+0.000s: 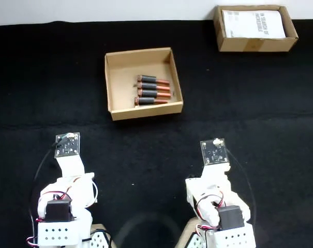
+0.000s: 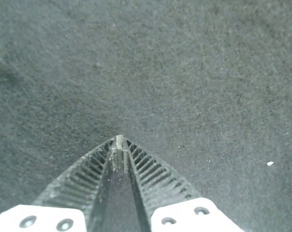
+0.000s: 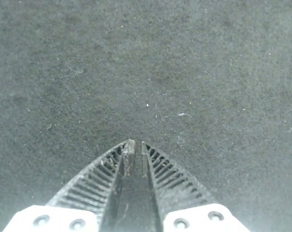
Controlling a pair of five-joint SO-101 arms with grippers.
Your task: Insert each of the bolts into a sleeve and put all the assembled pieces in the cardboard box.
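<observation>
Bolts (image 1: 163, 89) sit in sleeves (image 1: 147, 86) inside the cardboard box (image 1: 116, 64), far from me. My left claw (image 2: 118, 141) and right claw (image 3: 132, 143) are closed, holding nothing. A careless reach could tip the box.

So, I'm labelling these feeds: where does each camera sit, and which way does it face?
High view: fixed overhead, looking down at the table, cardboard box and both arms.
Left wrist view: on that wrist, facing the table past the shut left gripper.
Right wrist view: likewise, past the shut right gripper.
Shared: the black table.
</observation>
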